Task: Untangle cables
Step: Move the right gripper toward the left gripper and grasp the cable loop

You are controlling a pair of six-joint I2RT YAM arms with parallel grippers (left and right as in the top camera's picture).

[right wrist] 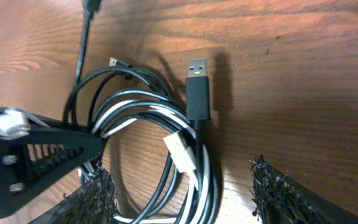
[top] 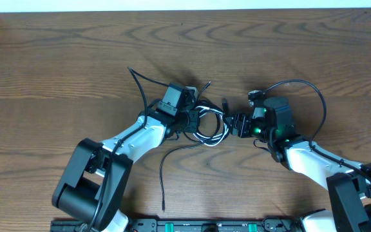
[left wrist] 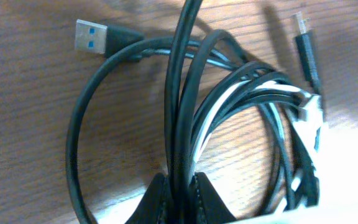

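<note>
Left jaws are clamped on several strands of the cables [left wrist: 179, 124]. Right jaws stand apart, straddling their near loops; the black plug [right wrist: 197, 96] points straight away from them.

The left gripper [left wrist: 180, 198] is pinching black cables [left wrist: 178, 112] between closed fingers; a white cable [left wrist: 225, 106] is looping among them. A blue-tongued USB plug [left wrist: 92, 37] is lying on the wooden table [left wrist: 23, 137].

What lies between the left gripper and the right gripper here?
The coiled cables, black ones and a white one, lie between the left gripper and the right gripper. The overhead view shows this.
</note>
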